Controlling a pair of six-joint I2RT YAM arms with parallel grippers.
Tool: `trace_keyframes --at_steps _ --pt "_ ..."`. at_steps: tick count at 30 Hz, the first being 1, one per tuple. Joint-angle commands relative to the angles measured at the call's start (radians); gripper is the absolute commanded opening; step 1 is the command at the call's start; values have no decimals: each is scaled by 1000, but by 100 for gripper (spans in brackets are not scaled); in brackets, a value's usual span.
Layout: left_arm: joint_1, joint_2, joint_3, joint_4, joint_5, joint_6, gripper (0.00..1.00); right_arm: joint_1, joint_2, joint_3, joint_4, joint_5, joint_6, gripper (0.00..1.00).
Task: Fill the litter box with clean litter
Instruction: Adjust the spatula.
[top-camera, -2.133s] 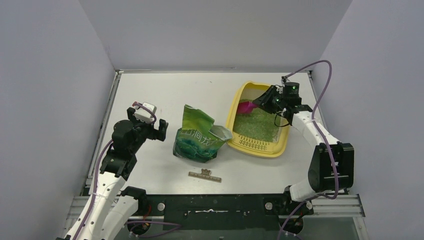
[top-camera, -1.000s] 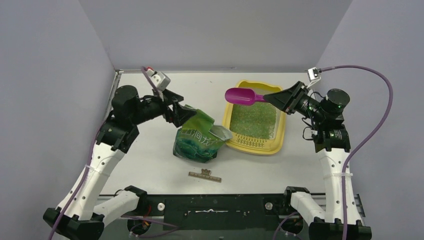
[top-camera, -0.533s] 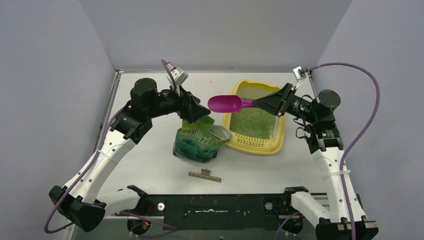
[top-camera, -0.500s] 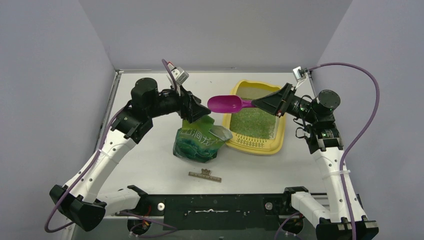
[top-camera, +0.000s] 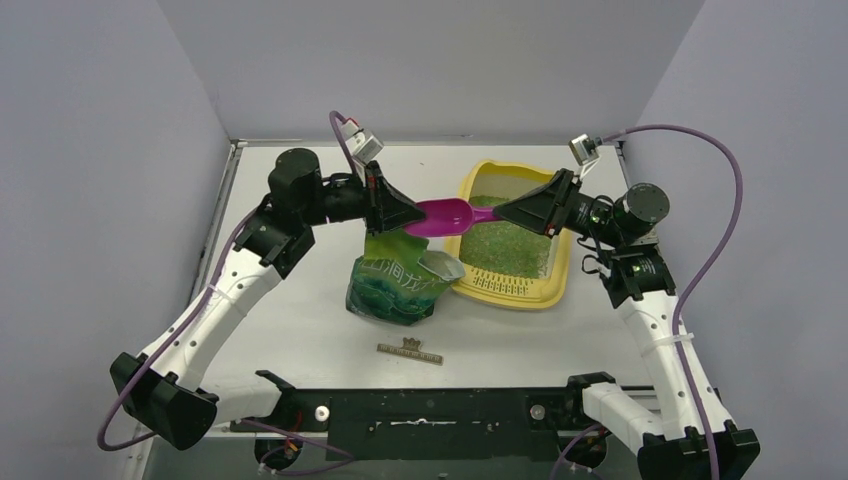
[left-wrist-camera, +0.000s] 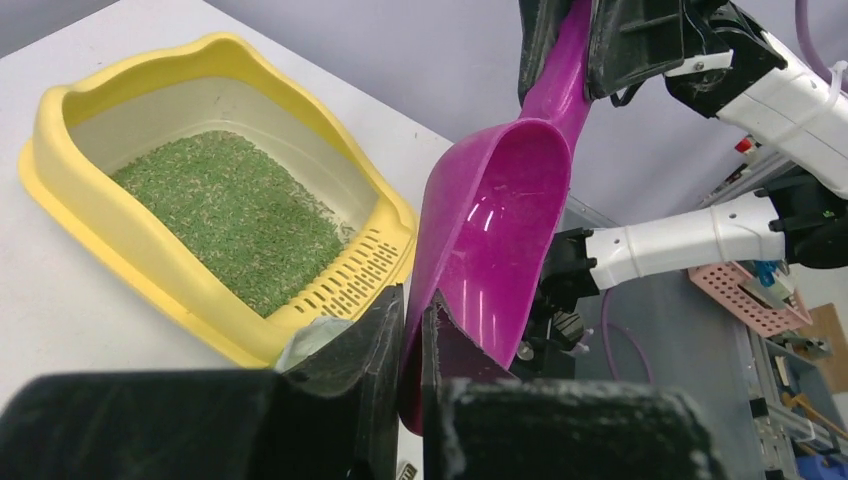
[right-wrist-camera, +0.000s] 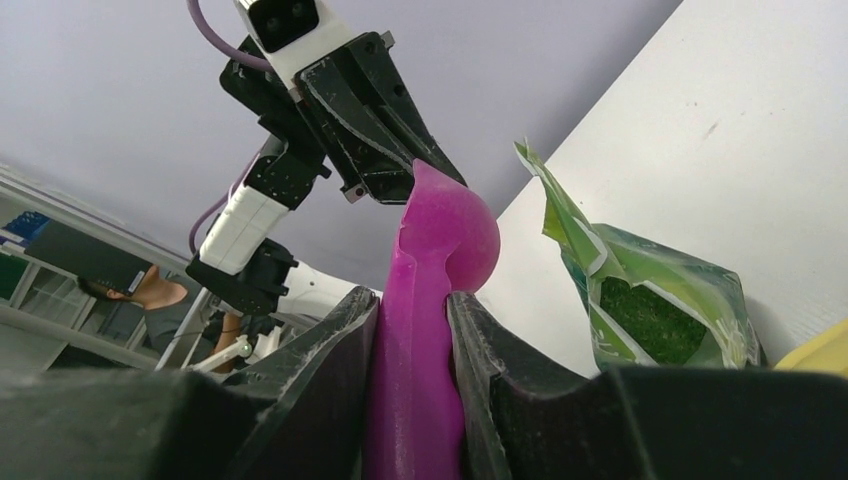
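Scoop (top-camera: 443, 216) gripped at both ends, litter box (top-camera: 505, 292) on the table

Overhead: litter box lies right of the bag (top-camera: 395, 280), long axis near-to-far, grate strip nearest, clean litter (top-camera: 510, 246) spread inside; scoop runs crosswise, bowl leftward; left wrist: left gripper (left-wrist-camera: 412, 310) pinches the bowl's lip; right wrist: right gripper (right-wrist-camera: 412, 300) clamps the handle, bowl pointing away.

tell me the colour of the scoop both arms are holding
Magenta, plain and glossy. The scoop shows best in the left wrist view.
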Motion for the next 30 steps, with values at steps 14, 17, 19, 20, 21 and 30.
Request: trace_keyframes --at_steps 14,17,19,20,21,30 --pt "83 7 86 -73 243 158 0 24 35 143 -261 -148 -275 73" --pt "83 21 101 -97 245 171 0 24 50 144 -269 -149 -270 74" --pt "83 26 103 -100 245 174 0 27 56 144 -266 -147 -265 73" --pt "83 28 101 -99 253 174 0 29 56 143 -263 -141 -263 73" --pt "83 30 101 -97 262 174 0 29 57 143 -258 -137 -263 73" --pt "83 45 104 -129 245 193 0 58 80 146 -196 -178 -218 56"
